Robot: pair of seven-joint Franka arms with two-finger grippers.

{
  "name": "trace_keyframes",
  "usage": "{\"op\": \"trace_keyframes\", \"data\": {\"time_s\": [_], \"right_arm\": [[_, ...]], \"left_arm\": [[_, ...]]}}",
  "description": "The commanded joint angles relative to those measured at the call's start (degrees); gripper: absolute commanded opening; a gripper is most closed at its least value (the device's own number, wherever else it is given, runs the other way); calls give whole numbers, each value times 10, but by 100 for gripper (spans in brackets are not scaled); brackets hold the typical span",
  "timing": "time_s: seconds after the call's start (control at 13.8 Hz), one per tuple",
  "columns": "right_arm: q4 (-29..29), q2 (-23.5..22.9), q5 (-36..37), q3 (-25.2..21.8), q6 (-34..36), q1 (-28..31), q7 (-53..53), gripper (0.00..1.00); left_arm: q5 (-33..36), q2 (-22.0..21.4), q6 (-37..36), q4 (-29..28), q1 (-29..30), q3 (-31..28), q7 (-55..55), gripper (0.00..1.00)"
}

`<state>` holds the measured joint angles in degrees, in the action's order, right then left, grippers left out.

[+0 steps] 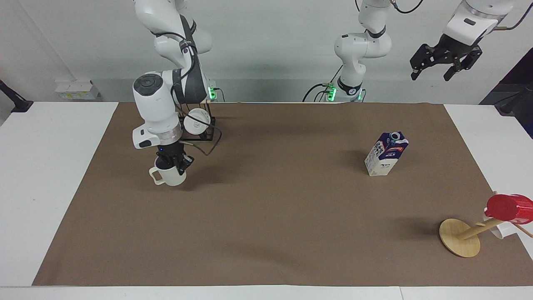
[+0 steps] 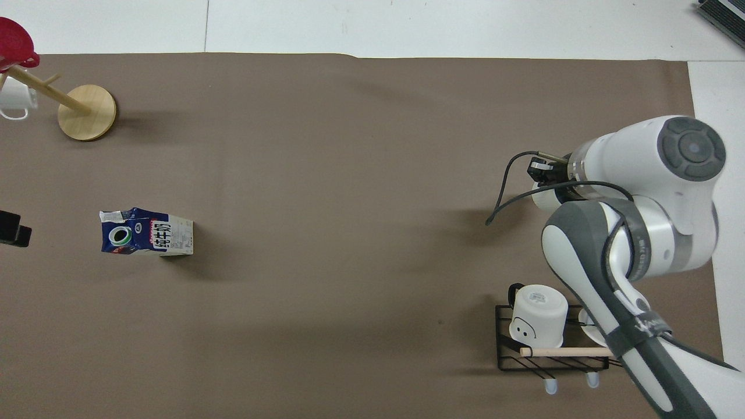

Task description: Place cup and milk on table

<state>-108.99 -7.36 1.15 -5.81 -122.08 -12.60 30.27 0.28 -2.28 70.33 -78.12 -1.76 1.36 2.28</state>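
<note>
A white table (image 1: pixel 50 175) under a brown sheet (image 1: pixel 270 216) fills both frames, the sheet reaching almost edge to edge in the overhead view (image 2: pixel 349 145).

The right arm (image 1: pixel 160 104) descends at the upper left of the facing view and enters from the lower right of the overhead view (image 2: pixel 634 233). Its right gripper (image 1: pixel 170 161) points straight down at centre left of the facing view, fingers pinched on the rim of the cup (image 1: pixel 168 176), one finger inside and one outside. The cup is upright with its handle toward the frame's left edge; whether its base touches the sheet or hangs just above cannot be told. In the overhead view only a sliver of the cup (image 2: pixel 542 201) shows beneath the wrist, at centre right.

The left arm (image 1: pixel 362 46) waits at the top of the facing view, its left gripper (image 1: pixel 431 68) raised in the upper right corner with fingers spread and nothing between them.

A black wire rack (image 1: pixel 204 131) holding a white mug (image 1: pixel 198 121) stands beside the right arm, at lower right in the overhead view (image 2: pixel 547 343).

The milk (image 1: pixel 386 154) stands upright on the sheet at centre right of the facing view, centre left overhead (image 2: pixel 145 233).

A wooden mug stand (image 1: pixel 460 241) carrying a red cup (image 1: pixel 510 208) stands upright at the lower right of the facing view.
</note>
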Motion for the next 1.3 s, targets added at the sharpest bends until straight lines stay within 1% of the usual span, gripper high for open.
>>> {"op": "trace_keyframes", "data": {"time_s": [0.0,0.14,0.22,0.36,0.51,0.65,0.8,1.01,1.09,1.23], "right_arm": [[61,0,7,2,72,-19,33,0],[64,-4,6,1,68,-51,69,0],[64,-4,7,1,68,-57,79,0],[65,-13,8,1,65,-98,135,0],[82,-40,17,1,62,-139,195,0],[103,-62,23,1,63,-167,242,0],[106,-76,23,1,55,-189,273,0],[108,-106,38,1,24,-227,322,0],[122,-125,46,1,21,-240,348,0],[169,-167,55,1,22,-264,391,0]], "left_arm": [[-7,-6,-6,-1,11,6,-1,100],[-7,-6,-6,-1,11,6,-1,100],[-7,-6,-6,-1,11,6,-1,100],[-7,-6,-6,-1,11,6,-1,100],[-7,-6,-6,-1,11,6,-1,100],[-7,-6,-5,-1,11,6,-1,100],[-7,-6,-6,-1,11,6,-1,100],[-7,-6,-6,-1,11,6,-1,100],[-7,-6,-6,-1,11,6,-1,100],[-7,-6,-6,-1,11,6,-1,100]]}}
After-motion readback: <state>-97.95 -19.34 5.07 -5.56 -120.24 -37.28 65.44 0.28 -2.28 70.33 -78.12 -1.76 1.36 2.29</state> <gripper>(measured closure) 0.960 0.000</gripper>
